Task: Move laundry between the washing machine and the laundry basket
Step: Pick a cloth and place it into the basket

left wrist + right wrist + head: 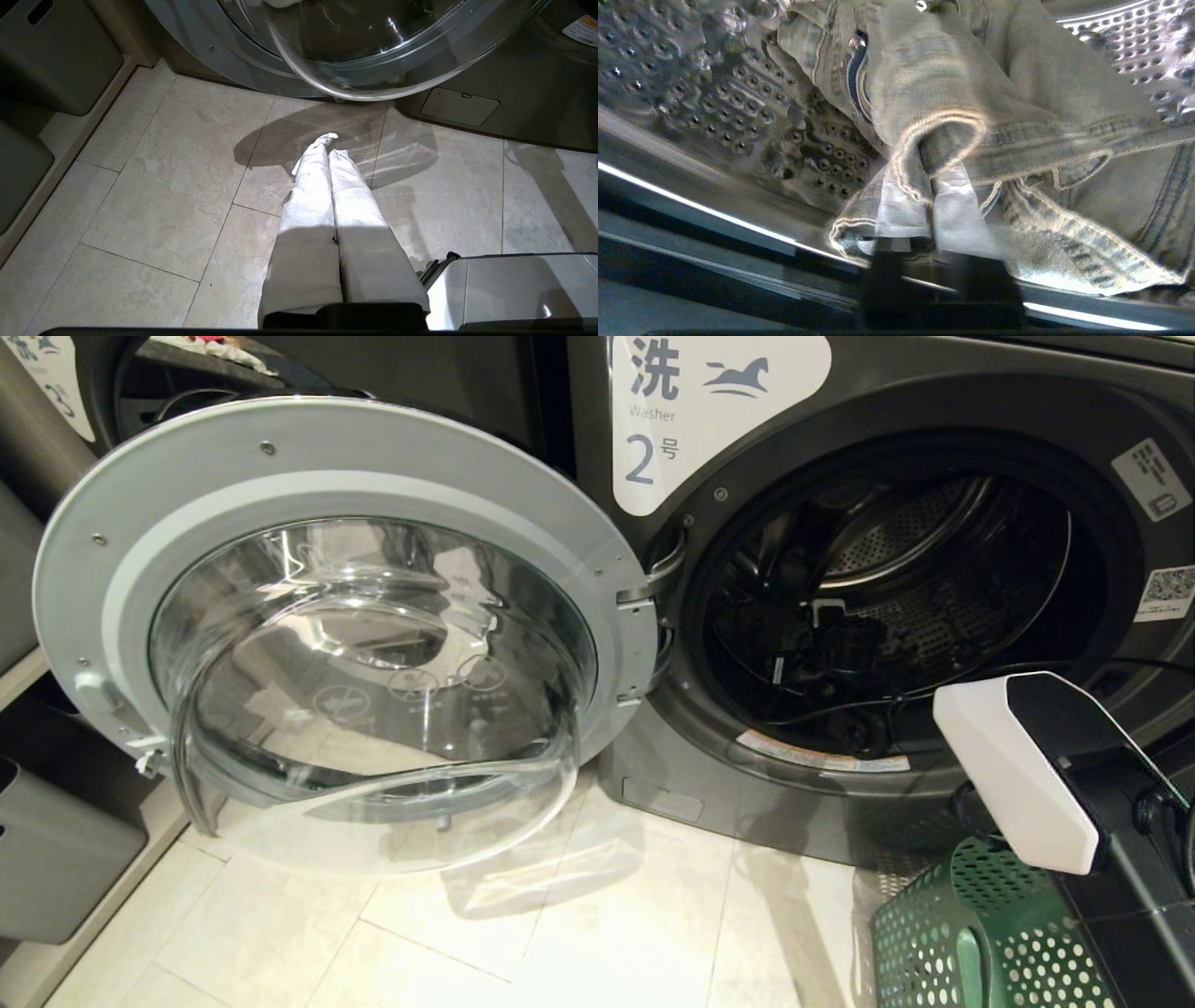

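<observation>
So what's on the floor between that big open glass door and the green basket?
Nothing: in the head view only bare pale floor tiles lie between the open door and the laundry basket.

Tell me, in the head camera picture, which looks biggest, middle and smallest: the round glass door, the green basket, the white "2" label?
1. Round glass door, by far.
2. White "2" label and green basket look about alike; both run off the picture, so unsure.
</observation>
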Motion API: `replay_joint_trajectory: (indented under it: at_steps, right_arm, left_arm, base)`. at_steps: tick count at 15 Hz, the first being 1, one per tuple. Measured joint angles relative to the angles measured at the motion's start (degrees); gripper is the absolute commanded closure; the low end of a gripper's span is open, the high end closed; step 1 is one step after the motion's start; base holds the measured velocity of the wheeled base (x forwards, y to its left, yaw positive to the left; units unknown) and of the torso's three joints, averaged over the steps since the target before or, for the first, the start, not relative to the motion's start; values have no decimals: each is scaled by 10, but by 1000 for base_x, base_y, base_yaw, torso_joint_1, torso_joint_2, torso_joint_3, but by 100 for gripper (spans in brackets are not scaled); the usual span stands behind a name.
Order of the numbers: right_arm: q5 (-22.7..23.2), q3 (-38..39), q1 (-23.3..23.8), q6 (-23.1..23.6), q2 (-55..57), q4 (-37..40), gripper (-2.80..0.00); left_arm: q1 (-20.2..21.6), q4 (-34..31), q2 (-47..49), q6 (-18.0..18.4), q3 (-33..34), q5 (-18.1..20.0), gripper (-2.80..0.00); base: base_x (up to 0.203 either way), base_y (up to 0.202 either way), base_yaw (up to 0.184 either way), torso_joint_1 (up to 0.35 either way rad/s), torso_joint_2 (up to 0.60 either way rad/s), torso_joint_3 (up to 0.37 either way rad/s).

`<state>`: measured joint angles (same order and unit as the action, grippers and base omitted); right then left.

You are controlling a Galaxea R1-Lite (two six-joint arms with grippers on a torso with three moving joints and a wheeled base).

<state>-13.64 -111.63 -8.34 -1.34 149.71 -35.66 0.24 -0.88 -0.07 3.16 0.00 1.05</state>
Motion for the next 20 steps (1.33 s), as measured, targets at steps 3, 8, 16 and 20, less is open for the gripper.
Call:
replay_joint_trajectory:
  at_steps: [3,8,16,20]
  right_arm:
    - [1,0,0,0,3,0,0]
    - [1,0,1,0,-1,2,0]
    - [1,0,2,0,-5,2,0]
    - [-2,17,1,-1,-38,28,0]
  left_arm:
    - [0,0,0,0,0,0,0]
    - [0,0,0,0,0,0,0]
    - [0,0,0,0,0,0,0]
    - [0,0,0,0,0,0,0]
  base:
    - [0,0,0,0,0,0]
    - [0,0,0,0,0,0]
    - [0,0,0,0,0,0]
    - [0,0,0,0,0,0]
